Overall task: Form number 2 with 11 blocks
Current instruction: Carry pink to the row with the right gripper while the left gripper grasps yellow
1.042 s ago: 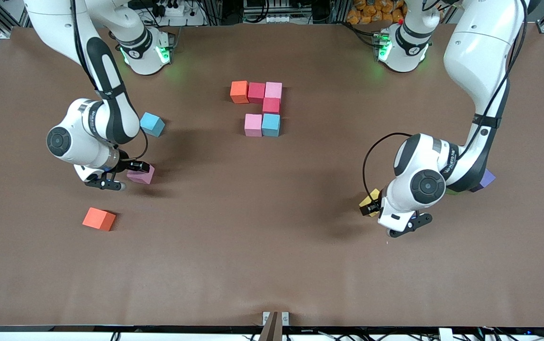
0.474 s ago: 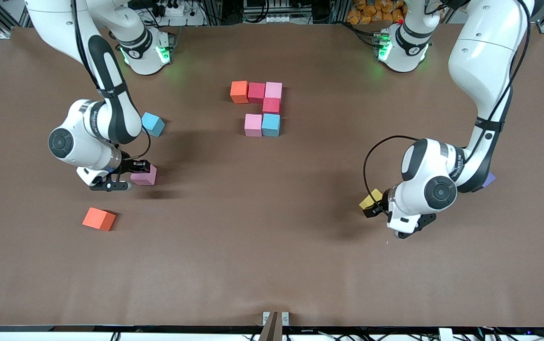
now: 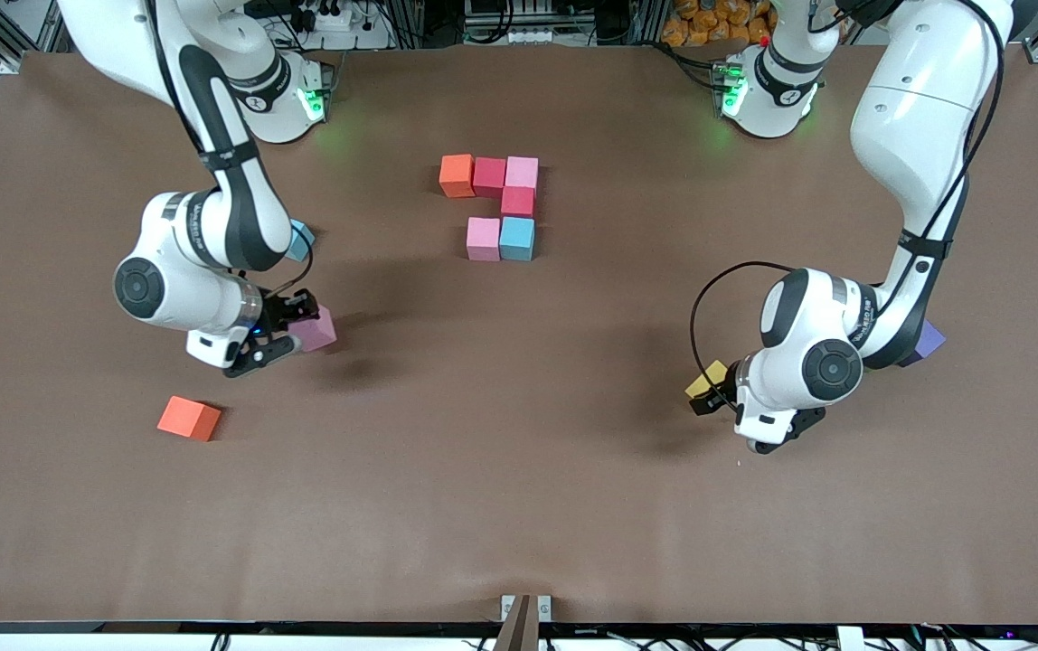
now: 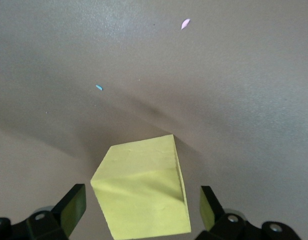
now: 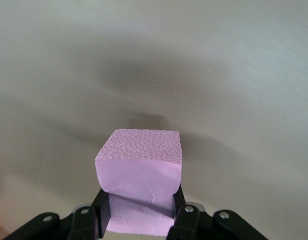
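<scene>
Right end effector point(image 3: 288, 336) clamps pink block point(image 3: 316, 328), lifted over counter point(image 3: 519, 470). Left end effector point(image 4: 141, 215) wide, straddling yellow block point(image 4: 141, 187) on counter toward left arm's end. Partial number 2 point(image 3: 499, 206) mid-counter.

I count eleven cubes in sight. Orange: two, one point(image 3: 457, 175) in the cluster, one point(image 3: 189, 419) loose. Red: two point(image 3: 489, 176), both in the cluster. Pink: three, two point(image 3: 521, 172) in the cluster and one point(image 3: 316, 328) clamped in my right hand point(image 3: 288, 324). Light blue: two, one point(image 3: 516, 239) in the cluster, one point(image 3: 301, 240) half hidden by my right arm. Yellow: one point(image 3: 706, 381), between my left hand's point(image 3: 716, 391) spread fingers. Purple: one point(image 3: 928, 340), largely covered by my left arm, so possibly more lie there unseen.
</scene>
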Action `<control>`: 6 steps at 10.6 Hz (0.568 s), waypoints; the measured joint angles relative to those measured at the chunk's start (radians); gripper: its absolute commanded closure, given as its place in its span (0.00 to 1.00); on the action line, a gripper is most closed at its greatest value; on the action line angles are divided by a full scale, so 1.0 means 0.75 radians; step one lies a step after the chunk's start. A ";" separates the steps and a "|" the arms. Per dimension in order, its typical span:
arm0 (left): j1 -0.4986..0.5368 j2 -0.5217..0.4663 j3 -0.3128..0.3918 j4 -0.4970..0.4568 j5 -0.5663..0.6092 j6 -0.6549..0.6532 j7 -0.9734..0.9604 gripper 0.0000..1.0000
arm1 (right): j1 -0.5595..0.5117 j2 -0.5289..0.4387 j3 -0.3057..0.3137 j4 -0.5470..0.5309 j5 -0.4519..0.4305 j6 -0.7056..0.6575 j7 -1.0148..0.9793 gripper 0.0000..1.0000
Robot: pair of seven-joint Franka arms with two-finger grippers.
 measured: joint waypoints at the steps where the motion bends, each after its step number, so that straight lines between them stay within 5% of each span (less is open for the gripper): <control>1: 0.001 0.011 0.000 -0.001 0.000 0.009 -0.006 0.00 | -0.001 -0.020 0.036 0.003 -0.027 -0.015 -0.091 0.73; 2: 0.001 0.024 0.000 -0.002 0.000 0.020 -0.009 0.00 | -0.003 -0.038 0.085 0.008 -0.038 -0.035 -0.166 0.73; 5: 0.002 0.037 0.000 -0.002 0.000 0.026 -0.010 1.00 | -0.005 -0.059 0.275 0.012 -0.112 -0.035 -0.305 0.73; 6: 0.002 0.037 -0.001 -0.002 0.000 0.029 -0.010 1.00 | -0.007 -0.059 0.344 0.013 -0.175 -0.021 -0.313 0.74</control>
